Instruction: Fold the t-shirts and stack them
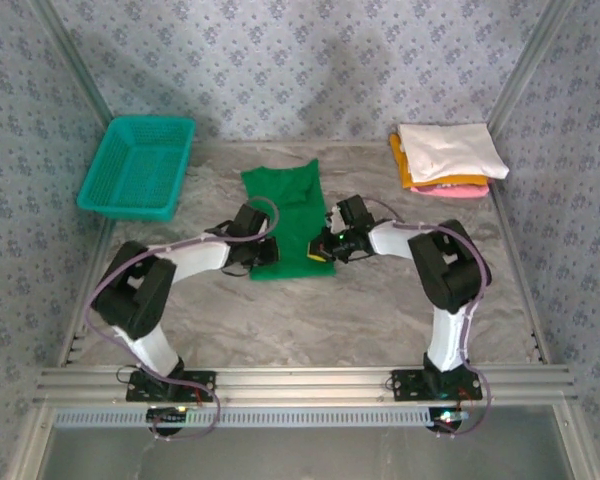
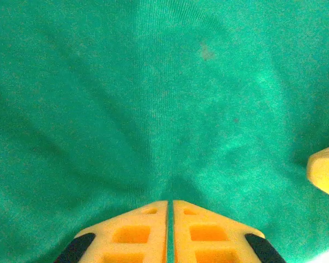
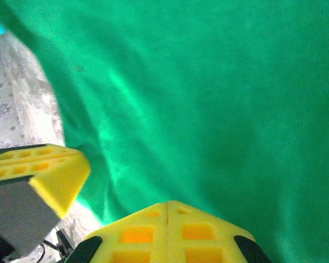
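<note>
A bright green t-shirt (image 1: 283, 205) lies spread in the middle of the table, its near hem between my two arms. My left gripper (image 1: 268, 247) sits at the near left part of that hem; in the left wrist view it (image 2: 170, 204) is slightly open, with a thin strip of green cloth (image 2: 153, 98) showing between the yellow fingers. At the hem's near right part my right gripper (image 1: 324, 246) (image 3: 168, 204) is shut, and the green cloth (image 3: 219, 109) lies beneath its tips. Folded white (image 1: 450, 148), orange-yellow (image 1: 402, 160) and pink (image 1: 450, 189) t-shirts are stacked at the back right.
A teal mesh basket (image 1: 138, 167) stands at the back left. Metal frame rails run along both table sides and the near edge (image 1: 300, 380). Bare marbled tabletop (image 1: 310, 320) lies in front of the shirt. The two grippers are close together.
</note>
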### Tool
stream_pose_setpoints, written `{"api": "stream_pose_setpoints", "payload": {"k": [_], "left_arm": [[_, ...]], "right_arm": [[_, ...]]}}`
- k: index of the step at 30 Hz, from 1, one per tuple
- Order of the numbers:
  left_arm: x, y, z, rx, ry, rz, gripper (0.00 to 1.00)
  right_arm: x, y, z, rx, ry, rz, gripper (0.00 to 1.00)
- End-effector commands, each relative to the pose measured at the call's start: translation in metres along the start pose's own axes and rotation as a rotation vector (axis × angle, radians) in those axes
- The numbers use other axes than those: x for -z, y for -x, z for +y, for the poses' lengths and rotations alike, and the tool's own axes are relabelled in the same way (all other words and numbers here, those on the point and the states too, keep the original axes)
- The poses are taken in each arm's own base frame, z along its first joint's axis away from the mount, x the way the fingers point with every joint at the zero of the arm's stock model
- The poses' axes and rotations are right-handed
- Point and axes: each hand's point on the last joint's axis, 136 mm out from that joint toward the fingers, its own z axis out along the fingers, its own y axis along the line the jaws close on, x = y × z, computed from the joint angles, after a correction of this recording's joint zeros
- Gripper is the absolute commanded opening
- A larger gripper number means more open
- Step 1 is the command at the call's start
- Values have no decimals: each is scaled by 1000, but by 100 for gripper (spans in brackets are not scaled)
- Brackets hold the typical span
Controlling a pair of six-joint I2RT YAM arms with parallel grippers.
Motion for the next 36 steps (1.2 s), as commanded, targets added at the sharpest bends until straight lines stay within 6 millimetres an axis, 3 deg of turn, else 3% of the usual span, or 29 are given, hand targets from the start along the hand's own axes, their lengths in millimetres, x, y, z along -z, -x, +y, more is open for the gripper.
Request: {"api": "stream_pose_setpoints", "payload": {"k": [1,4,7,11,13,15,20,31,36], "left_arm": [[53,10,9,12,10,-103,15],[75,-2,28,44,15,-135,23],[80,-25,50,103,10,-119,34],[73,-46,66,201,-61,-85,50],[70,-50,69,216,-72,-75,51],[65,-53,69,213,-78,-59,56],[43,-62,66,235,-127,14,57],[23,-44,41,203,-186,22,56],[24,-33,28,191,-207,8,55]], "right_arm": [[41,-1,11,57,-28,-75,3],[66,-6,1,49,-39,-127,6],[83,-15,-25,-21,-61,-159,15],[86,-23,-54,-122,-35,-151,26],[81,-26,-61,-142,-34,-127,30],[74,-28,-61,-145,-24,-117,33],[57,-30,-62,-172,2,-94,39],[36,-29,-51,-169,41,-67,40],[25,-29,-49,-170,53,-53,40]]}}
